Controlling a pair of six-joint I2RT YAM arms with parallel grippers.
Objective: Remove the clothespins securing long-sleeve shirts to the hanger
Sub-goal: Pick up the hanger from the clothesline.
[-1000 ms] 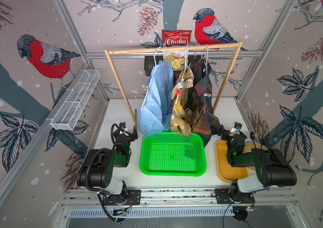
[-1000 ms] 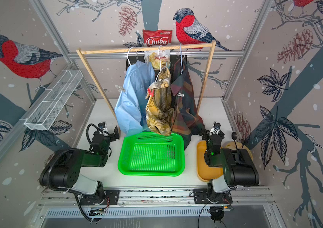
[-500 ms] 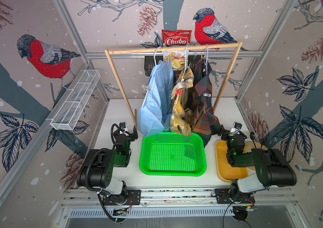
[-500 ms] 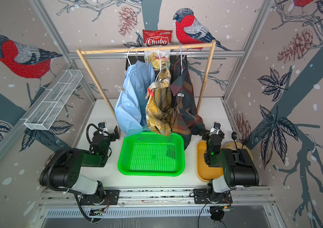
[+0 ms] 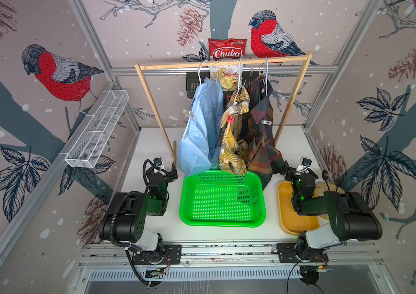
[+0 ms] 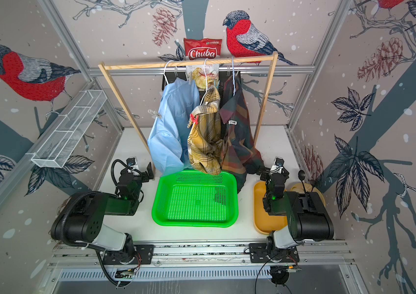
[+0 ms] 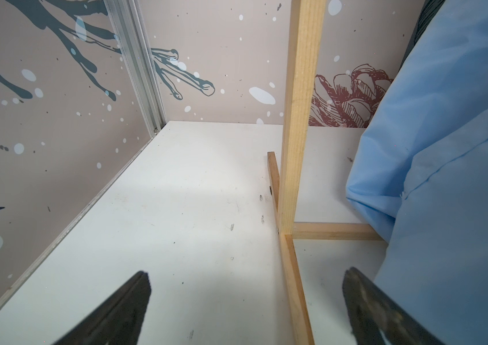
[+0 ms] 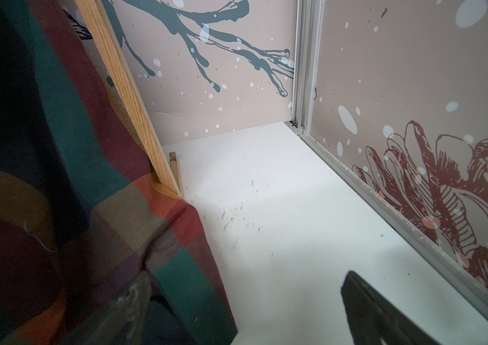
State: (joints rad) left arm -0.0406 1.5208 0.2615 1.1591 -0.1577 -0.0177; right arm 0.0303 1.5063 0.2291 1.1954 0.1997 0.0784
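Nothing has moved: three shirts (image 5: 203, 122), seemingly three clothespins (image 5: 230, 119) on them; left gripper (image 7: 244, 277) and right gripper (image 8: 245, 276) gape empty.

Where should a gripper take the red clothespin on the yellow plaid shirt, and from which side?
Pinch the red clothespin by its two splayed tails, which appear to stick up free of the cloth. Its biting end is buried in the yellow plaid shirt. Come from the front, probably slightly above, with fingers either side of the tails. The light blue shirt hangs close on its left.
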